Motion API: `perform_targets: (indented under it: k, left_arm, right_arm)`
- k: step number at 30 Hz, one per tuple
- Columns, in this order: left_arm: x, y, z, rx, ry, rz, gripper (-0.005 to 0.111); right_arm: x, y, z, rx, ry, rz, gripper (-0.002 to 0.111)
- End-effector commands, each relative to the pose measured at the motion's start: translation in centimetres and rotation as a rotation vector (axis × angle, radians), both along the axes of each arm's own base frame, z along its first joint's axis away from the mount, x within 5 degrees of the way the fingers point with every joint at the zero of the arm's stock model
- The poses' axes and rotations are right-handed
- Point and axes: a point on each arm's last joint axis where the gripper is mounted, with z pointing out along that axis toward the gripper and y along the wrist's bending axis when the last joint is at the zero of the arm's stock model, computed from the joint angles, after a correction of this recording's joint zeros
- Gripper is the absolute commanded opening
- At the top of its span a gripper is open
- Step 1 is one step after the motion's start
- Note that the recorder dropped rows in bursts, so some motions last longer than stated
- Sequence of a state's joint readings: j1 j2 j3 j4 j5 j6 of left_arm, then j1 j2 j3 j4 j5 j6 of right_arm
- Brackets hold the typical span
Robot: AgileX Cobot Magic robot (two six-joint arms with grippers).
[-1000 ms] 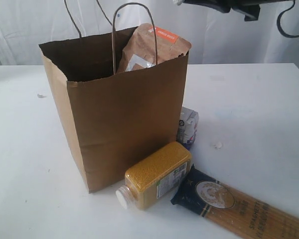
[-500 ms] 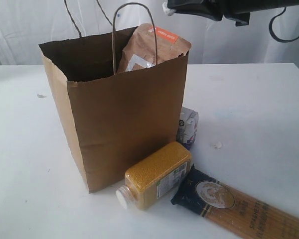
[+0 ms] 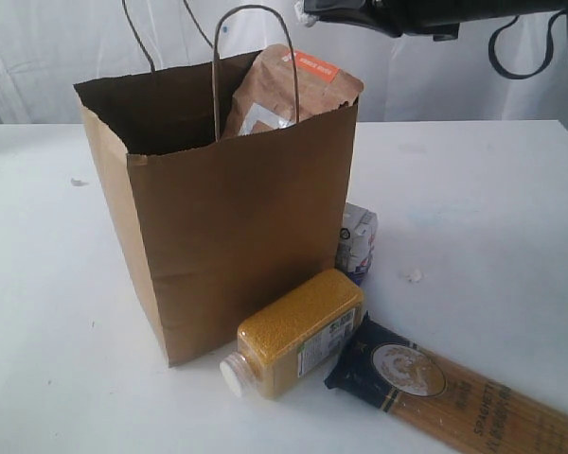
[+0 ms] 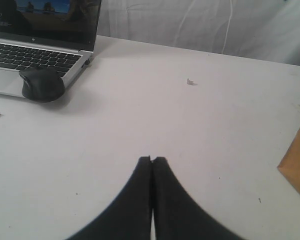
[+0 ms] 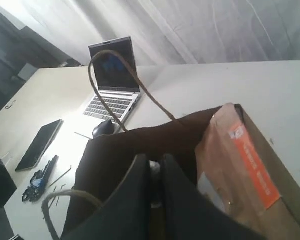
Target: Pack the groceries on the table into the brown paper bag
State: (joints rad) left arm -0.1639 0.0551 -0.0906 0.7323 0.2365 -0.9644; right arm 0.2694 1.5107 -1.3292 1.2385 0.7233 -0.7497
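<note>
Pouch (image 3: 289, 90) leans inside brown paper bag (image 3: 237, 236) — packed; right pincer (image 5: 155, 159) clenched above bag's mouth, left pincer (image 4: 152, 159) clenched near bag.

The white tabletop (image 3: 492, 189) is carrying the brown paper bag (image 3: 237, 246), which is standing upright with its mouth open. The yellow-grain bottle (image 3: 298, 333) is lying on its side against the bag's front corner, white cap pointing toward the camera. The long spaghetti pack (image 3: 454, 388) is lying flat just beside the bottle, its dark end touching it. The small white-blue carton (image 3: 358, 241) is standing behind the bottle, close against the bag. A pale scrap (image 3: 413, 276) is lying near the carton. Elsewhere, an open laptop (image 4: 35, 50) is sitting with a black mouse (image 4: 42, 84) resting on its front edge.
</note>
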Motion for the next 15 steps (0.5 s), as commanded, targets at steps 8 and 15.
perform_targets:
  k: [8, 15]
  left_arm:
    - [0.0, 0.0, 0.0, 0.011, -0.01, 0.002, 0.0]
    - [0.0, 0.0, 0.0, 0.011, -0.01, 0.002, 0.0]
  right_arm:
    - [0.9, 0.7, -1.9, -0.023, 0.056, 0.066, 0.0]
    - [0.5, 0.9, -2.0, -0.065, 0.008, 0.134, 0.0]
